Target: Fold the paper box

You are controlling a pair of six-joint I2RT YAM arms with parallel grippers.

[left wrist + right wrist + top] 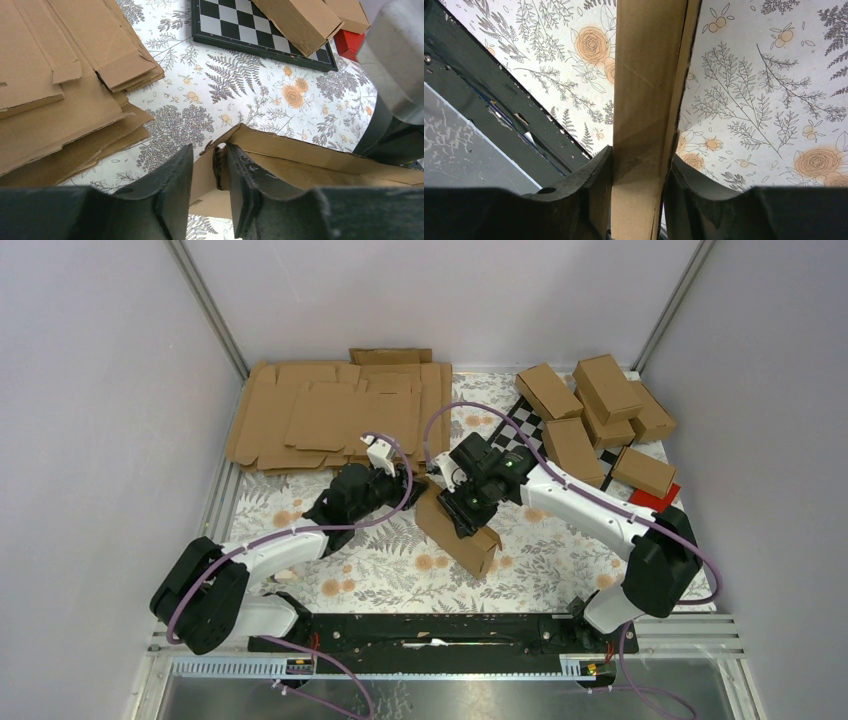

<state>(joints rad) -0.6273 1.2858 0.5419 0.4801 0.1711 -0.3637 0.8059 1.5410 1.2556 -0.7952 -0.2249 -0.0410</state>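
The paper box (462, 538) is a brown, partly folded carton, tilted over the middle of the floral table cover. My right gripper (468, 508) comes down on it from above. In the right wrist view both fingers press the narrow sides of the box (649, 75), so that gripper (639, 160) is shut on it. My left gripper (412, 480) is at the box's far left end. In the left wrist view its jaws (210, 155) straddle the end corner of the box (310, 155). The right finger (245, 185) touches a crumpled tuck flap, and a gap shows beside the left finger (172, 185).
A thick pile of flat cardboard blanks (330, 415) lies at the back left, close to my left gripper. Several folded cartons (600, 410) sit at the back right on a checkerboard (525, 430), with a red piece (655, 498) beside them. The black base rail (430, 630) runs along the near edge.
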